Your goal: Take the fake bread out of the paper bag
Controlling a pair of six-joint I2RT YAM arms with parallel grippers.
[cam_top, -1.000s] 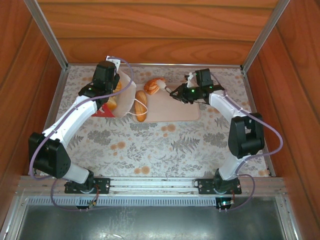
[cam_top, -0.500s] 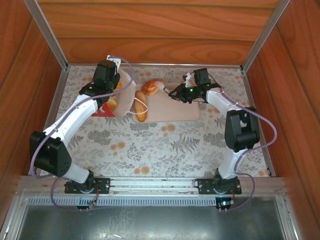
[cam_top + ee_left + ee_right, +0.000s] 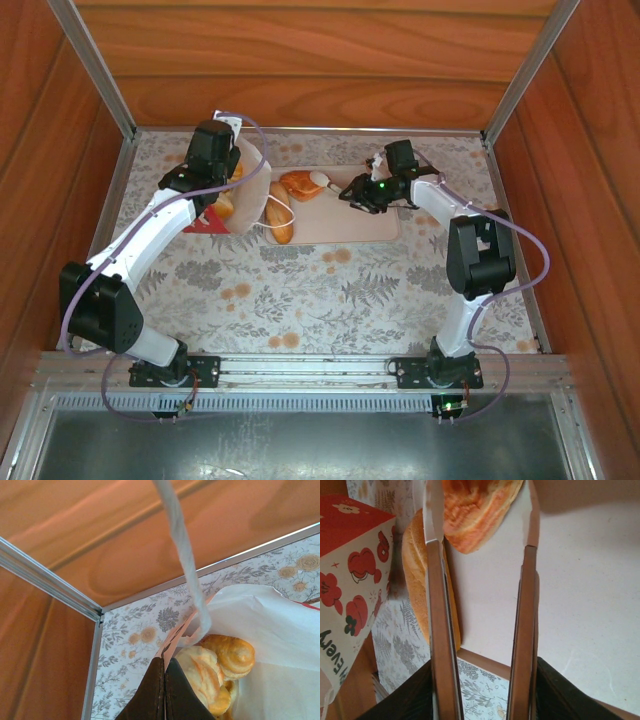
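Top external view: the task is running part-way.

Starting at the left, the left tool (image 3: 164, 672) is pressing its jaws fully together on the rim of the paper bag (image 3: 252, 182), and is judged to be keeping the mouth open. A string handle (image 3: 182, 555) is hanging just ahead of its fingertips. Directly ahead of this tool, at least two pieces of fake bread (image 3: 217, 662) are lying inside the bag, so unloading is not yet complete. Whether more pieces are lying deeper down cannot be told.

Moving right, a long loaf (image 3: 282, 213) is lying at the left border of the pink tray (image 3: 365, 225), just beside the bag mouth and outside one finger of the right tool (image 3: 340, 187). This tool is standing with its jaws part open. An orange pastry (image 3: 477, 505) is lying at its fingertips and resting on the tray. Whether the pads are pressing on the pastry cannot be told, but it is judged to be set down.

Two pieces are therefore lying out of the bag, on the tray on the counter (image 3: 330, 290). The bag contents are waiting for removal.
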